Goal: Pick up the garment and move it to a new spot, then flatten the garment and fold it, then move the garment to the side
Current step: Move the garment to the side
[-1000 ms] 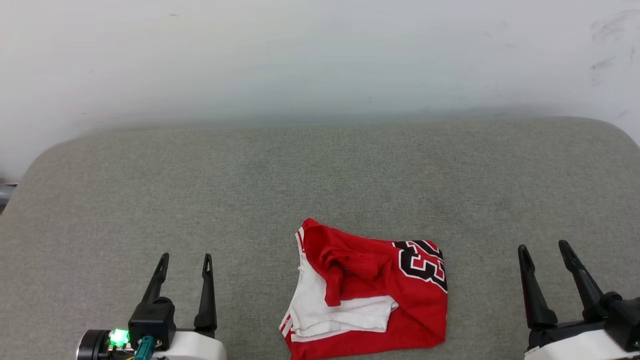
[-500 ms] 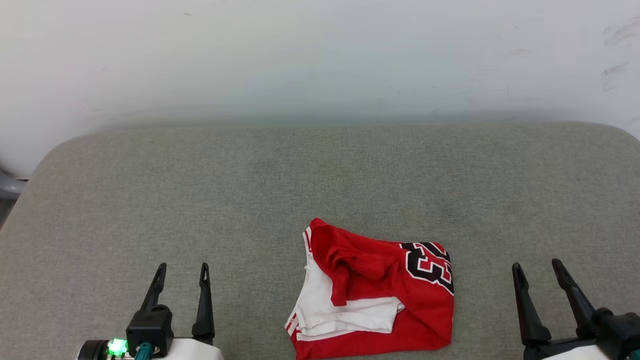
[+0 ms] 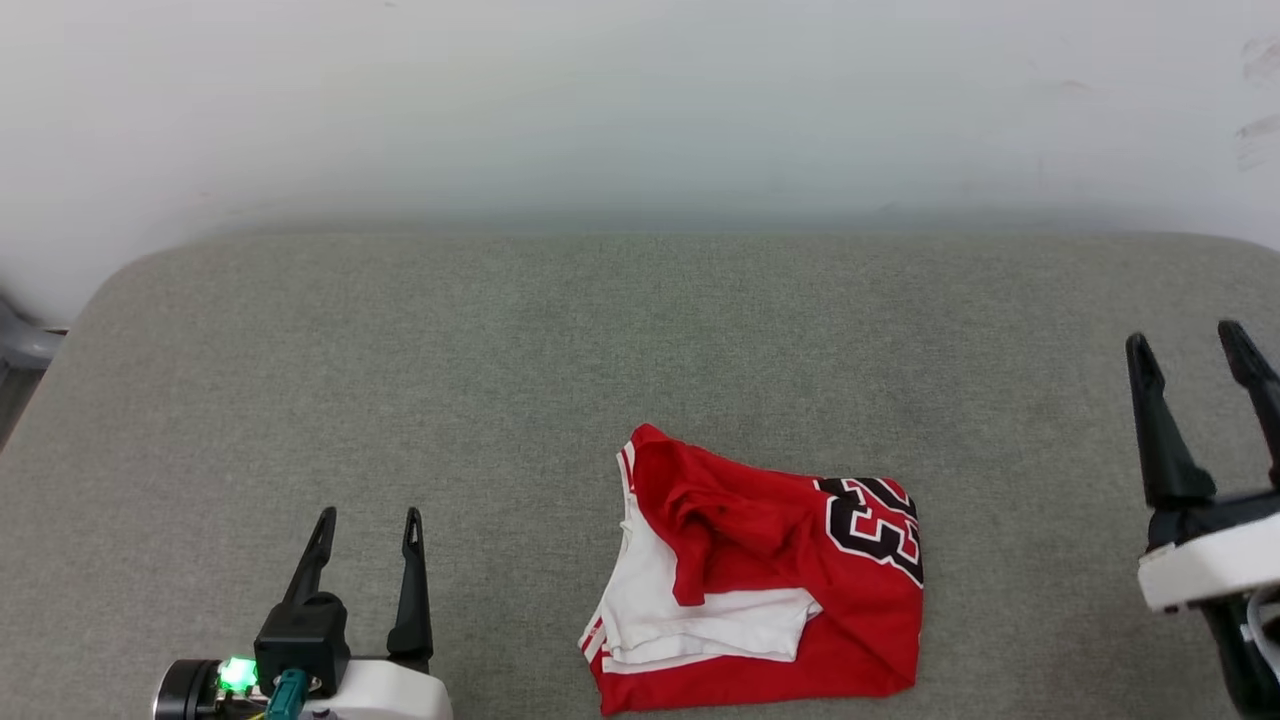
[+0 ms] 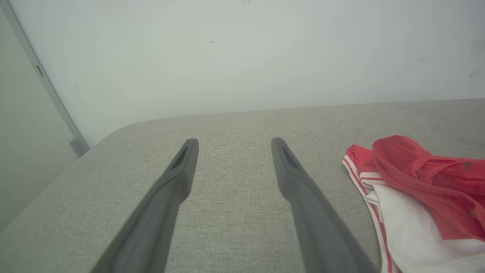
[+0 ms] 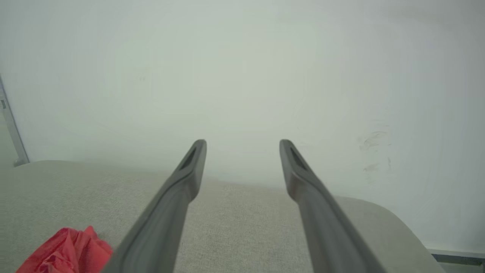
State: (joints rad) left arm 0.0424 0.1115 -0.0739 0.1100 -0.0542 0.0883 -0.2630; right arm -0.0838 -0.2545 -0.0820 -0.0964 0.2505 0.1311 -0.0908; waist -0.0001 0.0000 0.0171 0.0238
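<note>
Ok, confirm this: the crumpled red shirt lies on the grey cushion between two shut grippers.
Wrong on the grippers: the head view shows the left gripper and right gripper both open. The shirt does lie crumpled on the grey cushion between them.

- The red T-shirt (image 3: 760, 580) lies in a loose, crumpled heap, not flat.
- It sits on the grey cloth surface (image 3: 500, 350), near the front edge, a bit right of the middle.
- White cloth with red stripes shows on its left side.
- A black number 23 with a white edge shows at its far right corner.
- Red cloth is bunched up on top.
</note>
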